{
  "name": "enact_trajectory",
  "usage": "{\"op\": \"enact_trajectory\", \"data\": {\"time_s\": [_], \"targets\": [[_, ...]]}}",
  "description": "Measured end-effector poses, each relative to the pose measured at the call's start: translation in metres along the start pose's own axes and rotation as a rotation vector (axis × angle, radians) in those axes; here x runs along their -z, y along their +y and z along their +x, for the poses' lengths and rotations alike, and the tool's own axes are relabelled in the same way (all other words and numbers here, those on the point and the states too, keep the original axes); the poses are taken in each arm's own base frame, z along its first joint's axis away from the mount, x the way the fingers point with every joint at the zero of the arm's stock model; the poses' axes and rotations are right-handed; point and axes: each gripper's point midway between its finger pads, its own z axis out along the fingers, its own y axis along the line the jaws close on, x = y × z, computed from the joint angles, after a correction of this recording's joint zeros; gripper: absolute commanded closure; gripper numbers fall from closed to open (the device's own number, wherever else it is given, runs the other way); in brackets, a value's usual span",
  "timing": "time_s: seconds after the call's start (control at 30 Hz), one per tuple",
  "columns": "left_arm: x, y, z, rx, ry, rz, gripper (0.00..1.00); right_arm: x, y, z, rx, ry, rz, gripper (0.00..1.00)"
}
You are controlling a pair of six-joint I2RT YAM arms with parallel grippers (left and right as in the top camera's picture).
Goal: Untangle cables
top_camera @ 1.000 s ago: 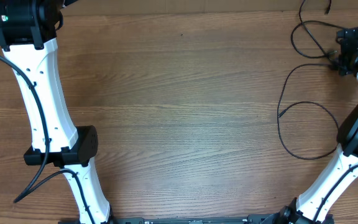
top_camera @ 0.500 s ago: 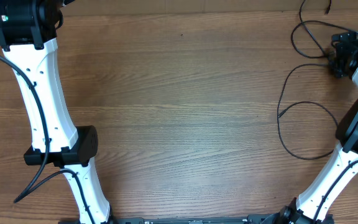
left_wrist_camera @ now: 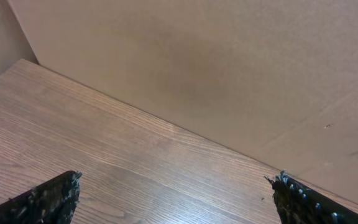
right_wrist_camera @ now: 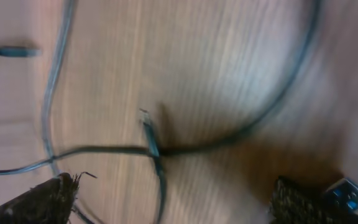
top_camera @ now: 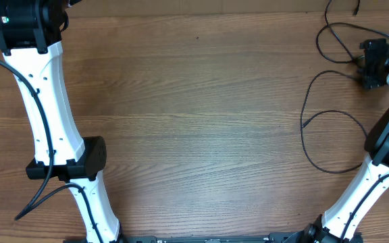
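Right pincer is hovering spread wide, gripping nothing. The cables are lying on the table right beneath it, strands crossing just ahead of its gap, one running across. Left pincer, also released, is hanging well apart.

The left arm reaches from 7 o'clock up to 11 o'clock, with the left claw spread wide and empty. The right arm bends from 5 toward 2 o'clock, and the right claw is likewise spread wide.
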Motion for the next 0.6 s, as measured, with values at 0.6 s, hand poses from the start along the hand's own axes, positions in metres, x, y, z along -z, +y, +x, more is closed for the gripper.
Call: {"op": "enact_trajectory", "data": {"time_s": [0.6], "targets": [[0.0,0.004,-0.002,-0.016,-0.009,-0.024,0.0,0.032,-0.05,0.026,-0.049,0.121,0.301,0.0]]}}
